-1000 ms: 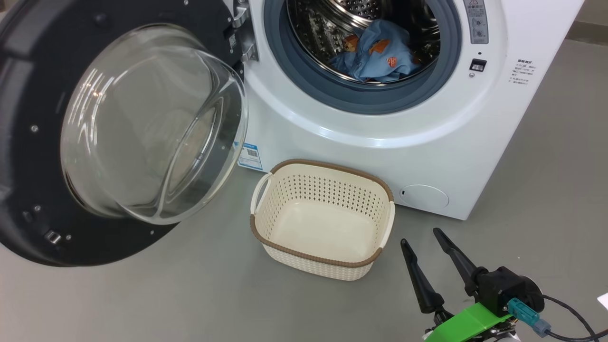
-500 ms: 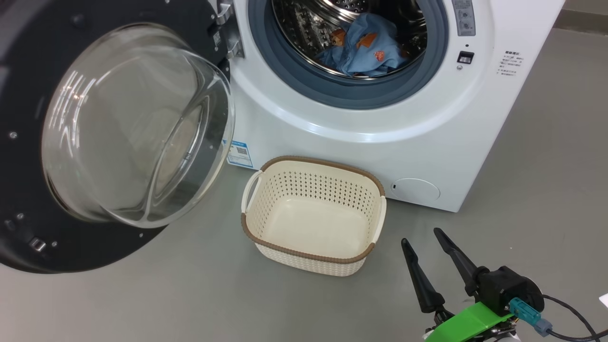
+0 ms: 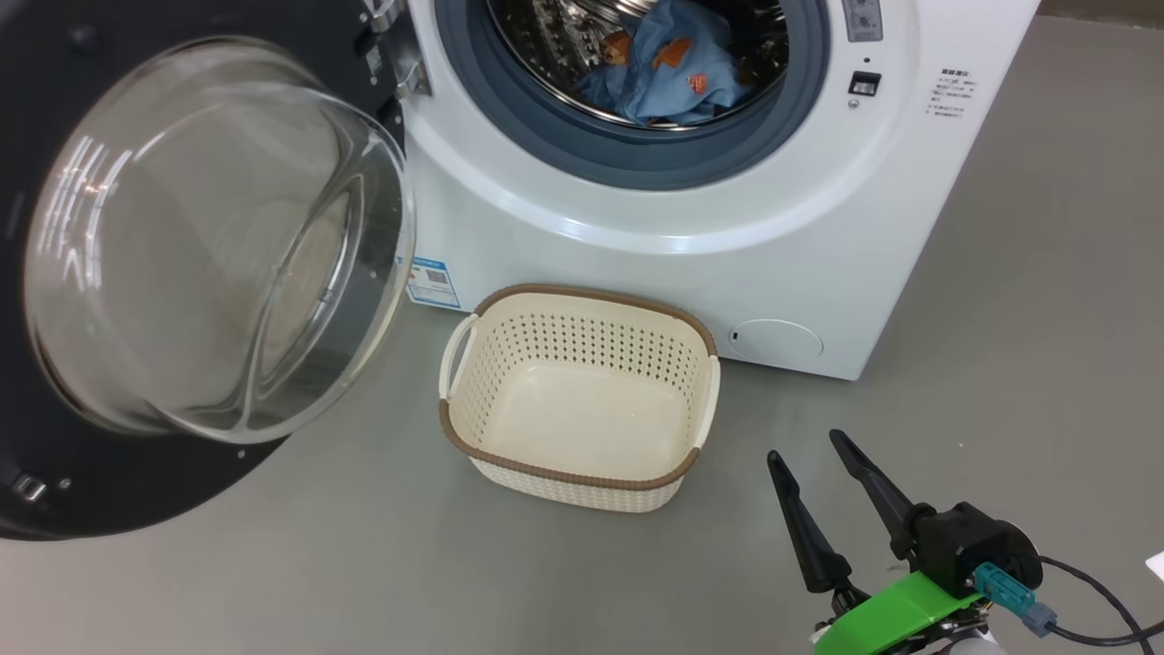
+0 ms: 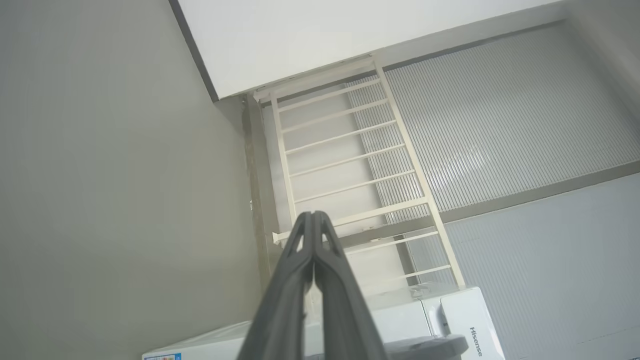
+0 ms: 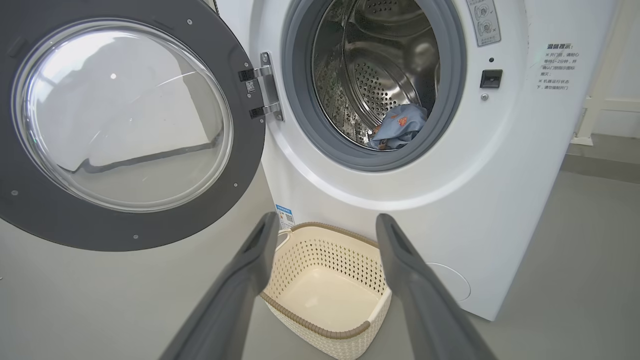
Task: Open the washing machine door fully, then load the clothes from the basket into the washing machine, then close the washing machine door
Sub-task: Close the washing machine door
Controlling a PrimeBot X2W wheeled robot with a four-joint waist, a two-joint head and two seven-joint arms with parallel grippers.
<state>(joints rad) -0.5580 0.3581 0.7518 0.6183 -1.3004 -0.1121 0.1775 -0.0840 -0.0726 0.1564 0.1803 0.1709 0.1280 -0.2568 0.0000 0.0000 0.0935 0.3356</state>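
Head view: we see the washing machine door (image 3: 209,246) standing wide open at left, the clothes (image 3: 664,64) lying in the drum (image 3: 546,27) of the washing machine (image 3: 655,264), and the basket (image 3: 582,346) empty on the floor (image 3: 1000,318) just before it. Our right fingers (image 3: 802,523) are spread, holding nothing.

Left wrist view: our 2 left fingers (image 4: 295,285) are pressed together, empty.

Right wrist view: the basket shows beyond the spread fingers.

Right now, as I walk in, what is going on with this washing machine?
A robot is doing laundry. The washing machine has its door wide open, the blue clothes lie in the drum, and the basket on the floor before it is empty. The right gripper is open near the basket, holding nothing; the left gripper is shut and empty. Only closing the door seems left.
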